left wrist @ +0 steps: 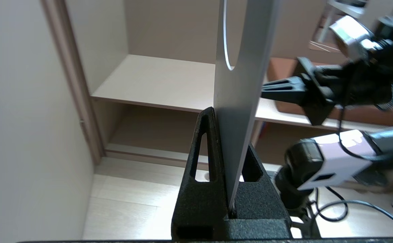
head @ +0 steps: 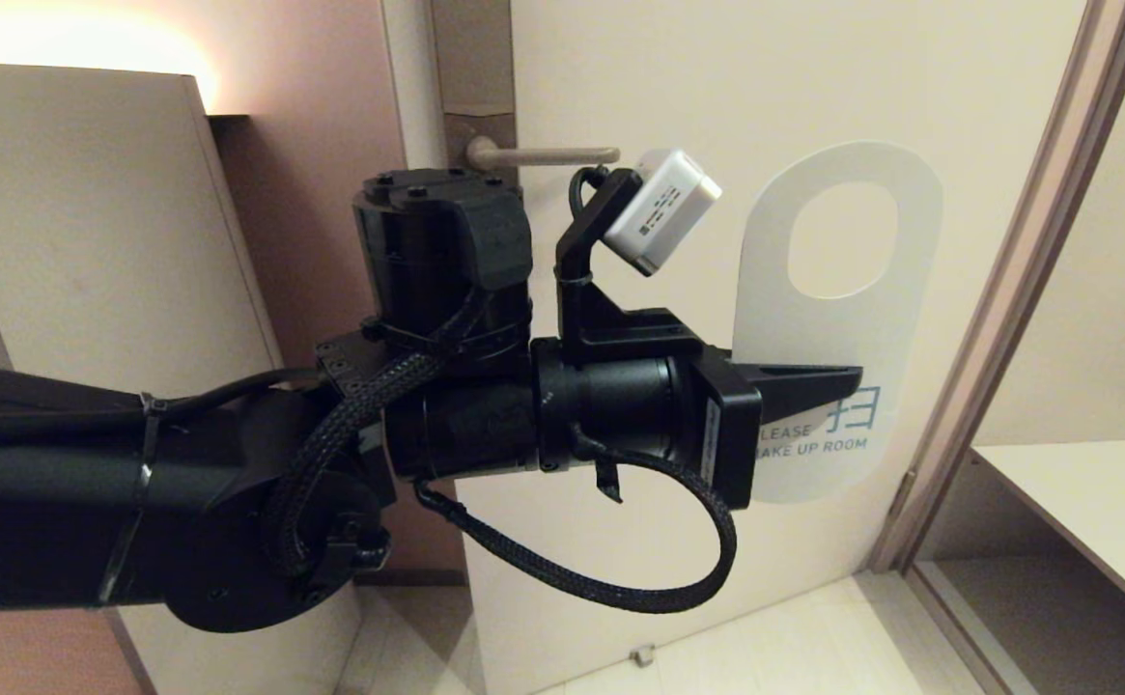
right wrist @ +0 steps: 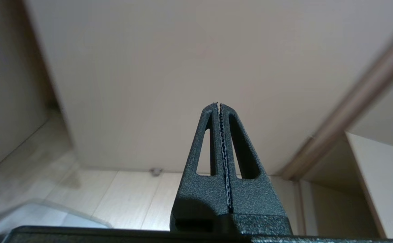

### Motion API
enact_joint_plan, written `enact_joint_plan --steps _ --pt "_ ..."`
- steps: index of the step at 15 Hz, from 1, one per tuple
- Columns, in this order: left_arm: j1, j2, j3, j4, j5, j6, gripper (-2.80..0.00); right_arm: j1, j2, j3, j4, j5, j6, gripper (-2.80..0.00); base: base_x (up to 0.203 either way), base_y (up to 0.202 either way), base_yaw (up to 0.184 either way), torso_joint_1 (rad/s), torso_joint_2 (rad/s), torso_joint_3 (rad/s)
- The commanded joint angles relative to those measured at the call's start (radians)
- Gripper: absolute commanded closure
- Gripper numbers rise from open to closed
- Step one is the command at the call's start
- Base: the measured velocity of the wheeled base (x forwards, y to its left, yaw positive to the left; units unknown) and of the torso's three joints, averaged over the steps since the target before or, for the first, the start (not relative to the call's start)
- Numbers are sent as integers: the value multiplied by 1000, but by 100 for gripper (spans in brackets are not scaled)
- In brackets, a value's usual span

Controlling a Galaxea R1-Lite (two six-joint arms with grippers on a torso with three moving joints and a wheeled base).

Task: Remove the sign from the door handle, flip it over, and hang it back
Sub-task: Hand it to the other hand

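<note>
Head view: left gripper (head: 852, 378), matte black with tapered fingers, clamped on the lower part of the sign (head: 837, 319). Flat, smooth white card with rounded ends and an oval hole well above the fingers; pale blue lettering "MAKE UP ROOM" just below the fingertips, facing the camera. Held upright, clear of the door handle (head: 545, 154), a slim horizontal beige metal lever well back from the fingers, beyond the black wrist joints. White boxy wrist camera (head: 663, 210) on a black bracket above the gripper body; braided black cable (head: 620, 569) looping beneath it. Plain cream door (head: 678, 77) behind the card.

Left wrist view: sign (left wrist: 242, 101) seen nearly edge-on, a thin grey-white sheet rising from between the two grainy black triangular fingers (left wrist: 203, 162), both pressed against its faces; curved rim of the oval hole beyond the fingertips. Beyond the card, right gripper (left wrist: 265, 91) on its black and white arm, well clear of the card's far face. Pale wooden shelf (left wrist: 156, 84) beyond.

Right wrist view: right gripper (right wrist: 218, 104) with fingers pressed together, toothed inner edges meeting in a thin zigzag seam, nothing between them. Smooth cream door (right wrist: 196, 67) ahead of the tips, pale floor (right wrist: 122, 199) lower down.
</note>
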Motion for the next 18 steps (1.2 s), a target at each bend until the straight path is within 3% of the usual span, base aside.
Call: enact_joint_plan --steps 1,2,9,13,18 --pt "-5 11 1 -5 -3 -1 0 1 69 -7 5 12 -3 0 0 0 0 0 0 0" --pt "-10 10 1 -5 -3 -1 0 1 69 -7 5 15 -3 -280 0 0 0 0 0 0" --pt "-15 13 17 -5 -2 -1 0 1 129 -6 -9 52 1 -280 0 0 0 0 0 0" --pt "-9 43 11 -7 -3 -1 0 1 241 -26 -121 66 3 -280 0 0 0 0 0 0" --pt "12 65 9 -8 -6 -1 0 1 304 -50 -139 284 -5 -280 0 0 0 0 0 0"
